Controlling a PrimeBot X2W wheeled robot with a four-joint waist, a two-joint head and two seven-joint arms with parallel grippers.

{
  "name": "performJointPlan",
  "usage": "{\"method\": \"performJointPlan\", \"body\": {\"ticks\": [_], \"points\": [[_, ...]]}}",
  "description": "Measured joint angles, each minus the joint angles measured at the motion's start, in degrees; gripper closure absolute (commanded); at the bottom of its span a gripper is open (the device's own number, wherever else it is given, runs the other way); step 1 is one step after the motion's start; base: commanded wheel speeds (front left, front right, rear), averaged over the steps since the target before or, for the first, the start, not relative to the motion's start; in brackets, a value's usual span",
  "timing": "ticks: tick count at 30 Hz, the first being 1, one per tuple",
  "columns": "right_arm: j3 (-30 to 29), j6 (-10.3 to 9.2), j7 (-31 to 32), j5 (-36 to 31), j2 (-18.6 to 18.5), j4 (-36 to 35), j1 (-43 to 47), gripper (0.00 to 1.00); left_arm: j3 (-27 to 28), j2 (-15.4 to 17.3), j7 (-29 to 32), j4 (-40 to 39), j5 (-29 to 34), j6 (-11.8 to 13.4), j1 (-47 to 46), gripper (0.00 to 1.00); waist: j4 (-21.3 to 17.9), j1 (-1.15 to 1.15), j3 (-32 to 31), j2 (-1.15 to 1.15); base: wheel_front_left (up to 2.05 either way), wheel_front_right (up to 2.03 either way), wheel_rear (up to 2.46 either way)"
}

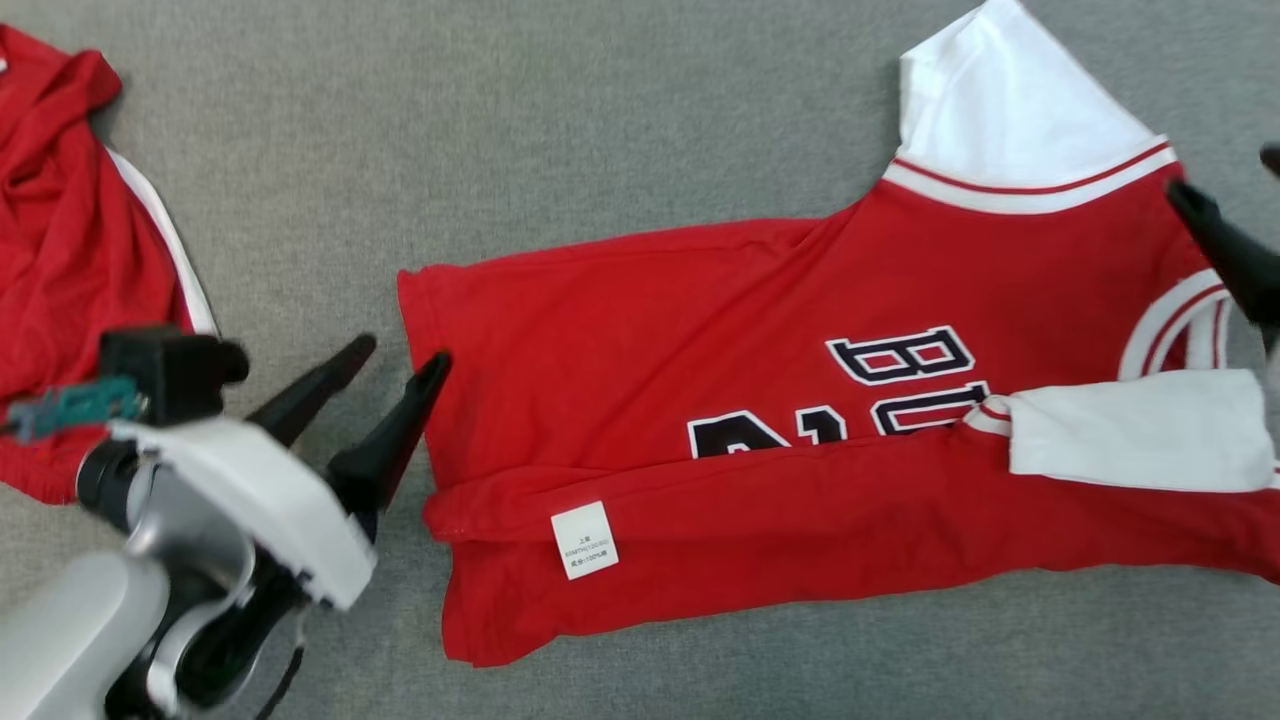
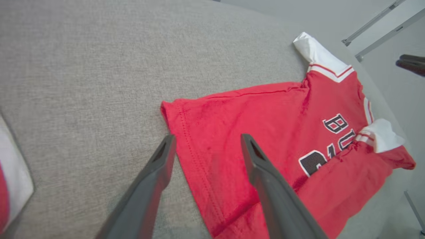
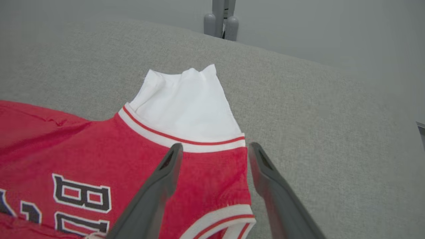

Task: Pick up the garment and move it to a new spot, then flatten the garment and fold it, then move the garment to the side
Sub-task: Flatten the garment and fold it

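Observation:
The garment (image 1: 700, 380) is a red jersey with white sleeves and dark lettering, spread on the grey fabric surface (image 1: 600, 120). Its near long edge is folded over the front, showing a white label (image 1: 584, 540). My left gripper (image 1: 403, 352) hovers open at the hem end, holding nothing. In the left wrist view the left gripper (image 2: 207, 137) straddles the hem corner of the garment (image 2: 265, 116). My right gripper (image 1: 1225, 172) stands open at the shoulder end. In the right wrist view the right gripper (image 3: 215, 146) hangs over the striped cuff of the garment (image 3: 83, 149), beside the white sleeve (image 3: 186, 103).
A second red garment (image 1: 70, 250) with white trim lies crumpled at the far left, close behind my left arm; its edge (image 2: 10, 179) shows in the left wrist view. Bare grey surface stretches behind the jersey. The surface's far edge and a metal post (image 3: 220, 16) lie beyond.

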Motion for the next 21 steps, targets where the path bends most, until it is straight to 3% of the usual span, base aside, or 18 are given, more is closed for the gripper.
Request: {"method": "performJointPlan", "body": {"ticks": [9, 15, 21], "points": [[8.35, 0.0, -4.15, -9.45, 5.89, 20.58, -19.81, 0.0, -5.13, -7.12, 5.81, 12.52, 2.52, -5.17, -14.7, 0.0, 4.38, 0.0, 5.65, 0.0, 0.0, 0.0, 0.0], [9.45, 0.01, -7.72, -12.25, 6.39, 30.05, -25.8, 0.0, -6.91, -9.93, 6.88, 15.29, 2.48, -8.7, -18.33, 0.0, 6.31, 0.0, 7.27, 0.0, 0.0, 0.0, 0.0], [10.56, 0.01, -9.6, -13.46, 5.76, 35.68, -28.14, 0.0, -8.02, -11.66, 7.69, 15.89, 1.9, -10.31, -19.47, 0.0, 6.86, 0.0, 7.37, 0.0, 0.0, 0.0, 0.0]]}}
